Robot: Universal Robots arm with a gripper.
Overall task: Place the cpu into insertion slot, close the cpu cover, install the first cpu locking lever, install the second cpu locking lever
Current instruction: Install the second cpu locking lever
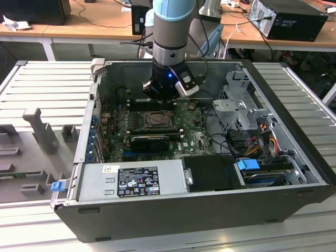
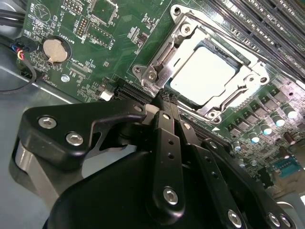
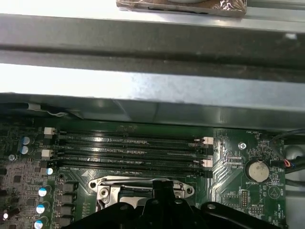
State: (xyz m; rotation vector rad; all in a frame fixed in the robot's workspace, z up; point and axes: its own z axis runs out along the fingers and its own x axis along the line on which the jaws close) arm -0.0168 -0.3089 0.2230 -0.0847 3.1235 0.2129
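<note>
My black jaws (image 2: 167,98), pressed together and empty, hover just beside the silvery square cpu cover (image 2: 248,71), closed over the pale cpu (image 2: 202,74).

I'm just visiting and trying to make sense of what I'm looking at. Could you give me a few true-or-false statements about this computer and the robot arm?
1. The cpu lies in the insertion slot. True.
2. The cpu cover stands raised off the slot. False: it lies flat around the chip.
3. The pincer hovers beside the slot. True.
4. The pincer carries the chip. False: nothing shows between its closed fingertips.
5. The computer case is closed. False: its side is open, motherboard exposed.
</note>
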